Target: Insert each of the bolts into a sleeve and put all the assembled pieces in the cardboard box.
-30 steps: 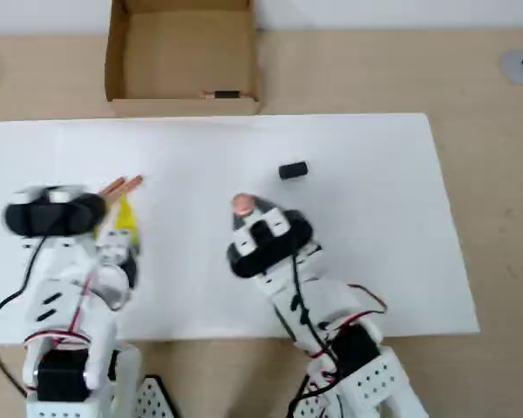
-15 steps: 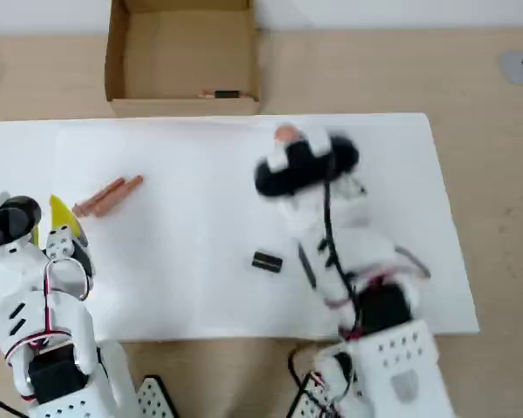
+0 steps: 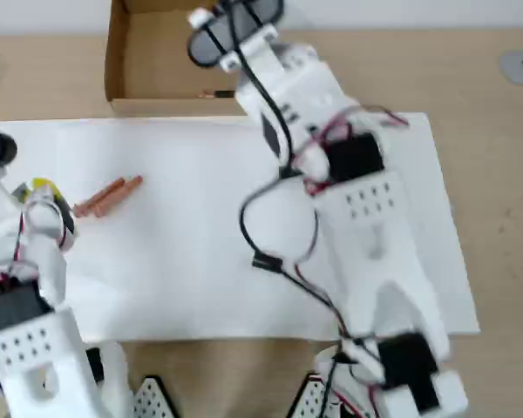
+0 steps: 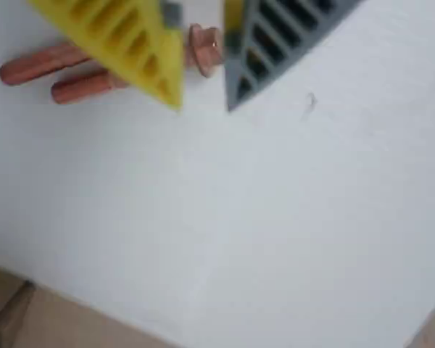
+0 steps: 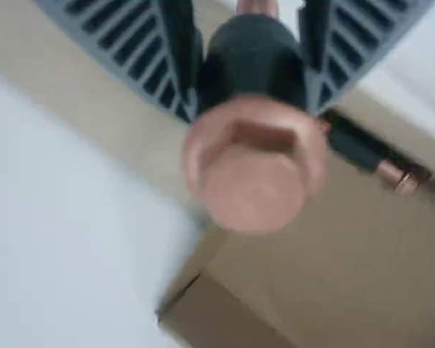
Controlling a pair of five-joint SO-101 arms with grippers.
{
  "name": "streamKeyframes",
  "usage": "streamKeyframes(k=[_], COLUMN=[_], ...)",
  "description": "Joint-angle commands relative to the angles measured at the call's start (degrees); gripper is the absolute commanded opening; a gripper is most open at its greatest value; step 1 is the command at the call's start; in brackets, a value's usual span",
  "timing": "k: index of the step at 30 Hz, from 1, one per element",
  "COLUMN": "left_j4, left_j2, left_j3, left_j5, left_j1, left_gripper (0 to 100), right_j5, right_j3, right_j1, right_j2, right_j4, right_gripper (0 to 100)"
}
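My right gripper (image 3: 235, 19) hangs over the cardboard box (image 3: 115, 61), shut on an assembled piece (image 5: 255, 156), a black sleeve with a copper bolt head showing. The right wrist view looks down past it into the box (image 5: 333, 275), where another assembled piece (image 5: 370, 156) lies by the wall; the high view shows that one (image 3: 220, 94) too. Two copper bolts (image 3: 109, 196) lie on the white sheet (image 3: 183, 279) at the left. My left gripper (image 4: 203, 98) stands open just beside the bolts (image 4: 58, 69). A loose black sleeve (image 3: 263, 261) lies mid-sheet.
The right arm's body stretches across the right half of the sheet, its cables looping near the loose sleeve. The left arm stands at the sheet's left edge. Bare wooden table surrounds the sheet; a small grey object (image 3: 521, 65) sits at the far right.
The right arm has swung from mid-sheet up over the box, carrying the assembled piece. The left arm has drawn back to the left. The loose sleeve has not moved.
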Motion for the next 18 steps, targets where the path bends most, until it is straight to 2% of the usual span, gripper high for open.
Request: streamKeyframes(k=[1, 10, 18], left_j4=[-0.79, 0.62, 2.81], left_j2=[4.7, 5.93, 5.58], left_j3=[-3.96, -1.93, -0.62], left_j5=[0.0, 0.18, 0.26], left_j1=[0.53, 4.31, 6.07], left_gripper=[4, 4, 3], right_j5=[3.78, 10.9, 11.6], right_j3=[-12.18, -29.67, -41.45], right_j1=[-1.1, -1.36, -3.47], right_j2=[7.52, 27.03, 43.03], right_j4=[0.09, -2.99, -2.81], right_gripper=[1.0, 1.0, 1.0])
